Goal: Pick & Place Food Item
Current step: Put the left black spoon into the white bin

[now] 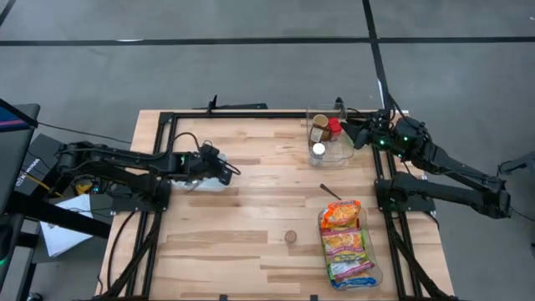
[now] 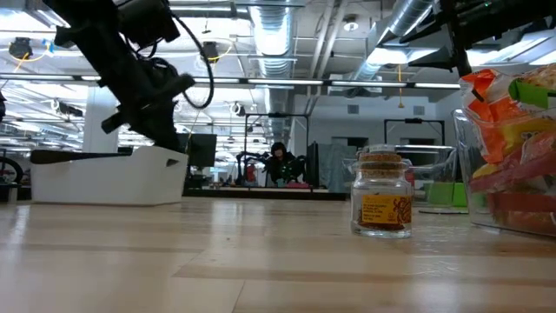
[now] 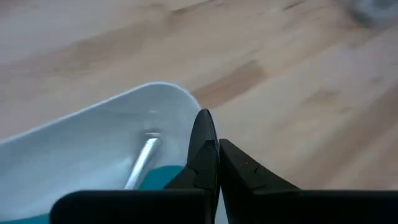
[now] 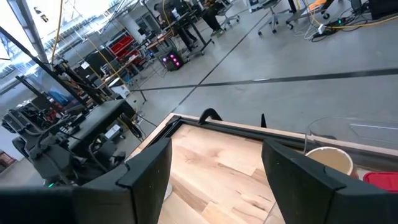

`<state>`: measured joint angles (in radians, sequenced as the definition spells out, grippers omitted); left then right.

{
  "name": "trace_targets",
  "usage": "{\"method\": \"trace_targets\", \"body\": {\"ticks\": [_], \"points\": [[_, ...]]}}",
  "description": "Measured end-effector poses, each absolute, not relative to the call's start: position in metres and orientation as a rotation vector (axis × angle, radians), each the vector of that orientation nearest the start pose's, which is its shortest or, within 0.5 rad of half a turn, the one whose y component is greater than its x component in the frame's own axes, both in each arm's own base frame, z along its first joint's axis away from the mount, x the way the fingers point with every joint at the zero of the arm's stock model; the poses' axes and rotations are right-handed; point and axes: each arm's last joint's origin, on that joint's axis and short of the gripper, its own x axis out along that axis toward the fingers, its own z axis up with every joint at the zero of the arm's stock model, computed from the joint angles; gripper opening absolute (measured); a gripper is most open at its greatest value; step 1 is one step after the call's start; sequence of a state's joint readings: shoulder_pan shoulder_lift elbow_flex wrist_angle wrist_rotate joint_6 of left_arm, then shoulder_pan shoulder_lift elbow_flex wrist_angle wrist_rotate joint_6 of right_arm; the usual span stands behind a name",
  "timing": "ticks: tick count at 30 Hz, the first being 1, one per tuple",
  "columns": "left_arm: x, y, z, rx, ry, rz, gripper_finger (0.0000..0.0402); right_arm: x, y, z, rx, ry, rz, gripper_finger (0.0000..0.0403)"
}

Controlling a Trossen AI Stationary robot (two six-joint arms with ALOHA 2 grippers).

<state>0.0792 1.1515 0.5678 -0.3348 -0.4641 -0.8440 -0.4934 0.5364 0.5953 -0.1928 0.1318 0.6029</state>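
Food items are sitting in two clear containers on the right side of the wooden table [image 1: 251, 209]: jars in the far clear bin [image 1: 328, 136], and colourful snack packets [image 1: 344, 241] in the nearer clear tray [image 1: 374, 269]. From above, the right gripper [image 1: 361, 134] is hovering just right of the far bin, fingers spread wide and holding nothing. The left gripper [image 1: 227, 169] is moving over the right end of the white tub [image 1: 205, 181], pinched fully together. A small round jar [image 1: 291, 237] is standing alone on the bare wood, just left of the packets. If a jar in the bin is the target, the right arm is best coming down from above so the bin's wall is not bumped, and closing on the lid's round sides.

Looking level across the table, the lone glass jar [image 2: 383, 203] is showing a cork-like lid and a yellow label; its glass would be slippery. The crinkly packets [image 2: 512, 130] are pressing against a clear wall at the right. The white tub [image 2: 109, 180] is looking matte and rigid, with the left arm [image 2: 139, 78] above it.

At the left wrist, the closed fingers [image 3: 208, 155] are meeting over the tub's smooth rounded rim [image 3: 168, 93], with a pale stick-like thing [image 3: 142, 163] lying inside.

At the right wrist, the spread fingers [image 4: 152, 165] are framing the table's far edge, a tan lid [image 4: 329, 160] and a red one [image 4: 380, 180] peeking beside.
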Motion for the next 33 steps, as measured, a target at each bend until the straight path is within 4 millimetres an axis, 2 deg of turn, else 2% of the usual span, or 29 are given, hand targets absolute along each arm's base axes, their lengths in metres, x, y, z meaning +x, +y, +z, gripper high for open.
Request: {"method": "trace_targets", "body": {"ticks": [3,7,16,21,24,33], "points": [[0.213,0.029,0.192,-0.628,0.554,0.766,0.0001,0.112,-0.065,0.3,0.611,-0.06,-0.646,0.0244],[0.22,0.032,0.209,-0.577,0.449,0.696,0.0001,0.112,-0.065,0.3,0.618,-0.062,-0.646,0.0244],[0.209,0.054,0.235,-0.451,0.387,0.731,0.0001,0.113,-0.068,0.299,0.618,-0.064,-0.665,0.0244],[0.2,0.063,0.223,-0.348,0.561,0.695,0.0001,0.115,-0.069,0.298,0.619,-0.053,-0.672,0.0244],[0.198,0.064,0.213,-0.318,0.601,0.643,0.0002,0.116,-0.07,0.297,0.62,-0.049,-0.671,0.0244],[0.185,0.058,0.176,-0.414,0.675,0.624,0.0002,0.118,-0.071,0.296,0.612,-0.035,-0.675,0.0244]]}}
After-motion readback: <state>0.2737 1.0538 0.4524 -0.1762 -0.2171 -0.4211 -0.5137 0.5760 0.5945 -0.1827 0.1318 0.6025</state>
